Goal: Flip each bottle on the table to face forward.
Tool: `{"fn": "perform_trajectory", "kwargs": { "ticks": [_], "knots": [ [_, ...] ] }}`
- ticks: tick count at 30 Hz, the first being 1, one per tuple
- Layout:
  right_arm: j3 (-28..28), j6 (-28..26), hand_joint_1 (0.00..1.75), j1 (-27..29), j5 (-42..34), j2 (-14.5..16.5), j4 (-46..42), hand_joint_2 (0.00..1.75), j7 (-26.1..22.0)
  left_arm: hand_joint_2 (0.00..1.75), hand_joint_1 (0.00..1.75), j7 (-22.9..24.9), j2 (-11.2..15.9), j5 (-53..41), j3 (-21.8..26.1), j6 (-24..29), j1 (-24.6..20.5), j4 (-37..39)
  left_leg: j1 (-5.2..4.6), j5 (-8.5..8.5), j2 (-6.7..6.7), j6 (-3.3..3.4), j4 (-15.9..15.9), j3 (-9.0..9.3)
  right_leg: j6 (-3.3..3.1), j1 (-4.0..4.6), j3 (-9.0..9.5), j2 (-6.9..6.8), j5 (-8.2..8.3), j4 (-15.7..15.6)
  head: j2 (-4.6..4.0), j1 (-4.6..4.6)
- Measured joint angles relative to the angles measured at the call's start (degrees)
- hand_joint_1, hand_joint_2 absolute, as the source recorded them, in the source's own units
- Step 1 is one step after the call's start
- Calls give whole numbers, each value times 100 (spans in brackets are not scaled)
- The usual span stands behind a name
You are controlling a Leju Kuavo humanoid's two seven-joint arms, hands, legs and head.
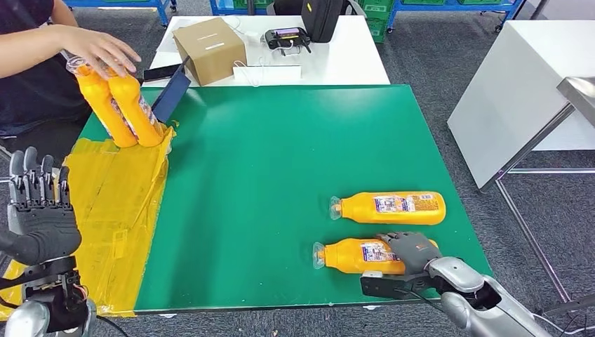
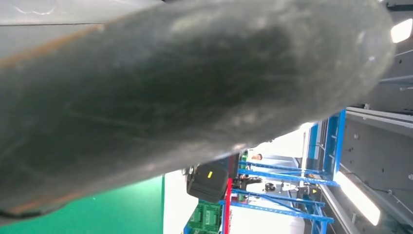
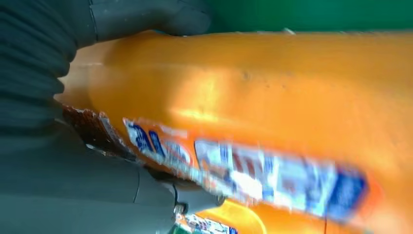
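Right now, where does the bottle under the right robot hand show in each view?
Head view: near bottle, lying low right, right robot hand on it.
Left wrist view: not in it.
Right wrist view: orange body across the picture.
Shared landmark: green table.

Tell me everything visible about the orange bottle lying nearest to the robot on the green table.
The orange plastic bottle lies on its side on the green table, near the front edge, its clear cap end toward the robot's left. A white, blue and red label faces up. The right robot hand grips its base end, thumb and fingers around the body. A second orange bottle lies parallel just beyond it, apart.
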Motion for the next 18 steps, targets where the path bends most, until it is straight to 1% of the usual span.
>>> {"fn": "perform_trajectory", "kwargs": {
  "ticks": [3,5,7,9,11,14,16,18],
  "knots": [
    [-203,24,175,13,-757,163,-58,175,-135,0,0,-85,1,57,78,-79,227,-69,8,-5,14,-8,0,-8,-1,7,2,15,1,1,0,1],
    [-315,43,175,37,-1060,261,-116,175,-169,87,0,-110,-1,98,128,-133,344,-116,12,-6,26,-10,0,-13,-2,12,6,24,1,1,0,2],
    [-440,-7,175,110,-1401,431,-225,175,-244,175,0,-113,-8,155,163,-206,462,-184,16,-7,31,-13,0,-21,-3,18,18,28,3,2,0,1],
    [-614,-152,175,243,-1874,742,-453,175,-342,175,0,-88,-52,218,172,-331,671,-319,20,-7,35,-15,0,-33,-3,22,13,33,3,5,0,-1],
    [-742,-307,175,378,-2225,1149,-758,175,-379,175,0,-31,-145,260,130,-498,912,-486,21,-3,35,-21,0,-56,-3,22,-14,36,3,13,0,-2],
    [-828,-491,175,414,-2462,1746,-1196,175,-324,175,0,47,-291,241,-62,-715,1178,-674,20,8,26,-28,0,-91,-5,21,-50,31,1,20,0,-3],
    [-874,-563,175,332,-2574,2033,-1402,175,-255,175,0,69,-357,187,-223,-761,1276,-745,20,11,22,-28,0,-97,-6,21,-56,28,0,21,0,-1],
    [-903,-613,175,271,-2688,2252,-1546,175,-245,175,0,80,-397,156,-359,-774,1322,-792,18,11,21,-28,0,-101,-6,19,-57,27,0,21,0,-1]
  ]
}}
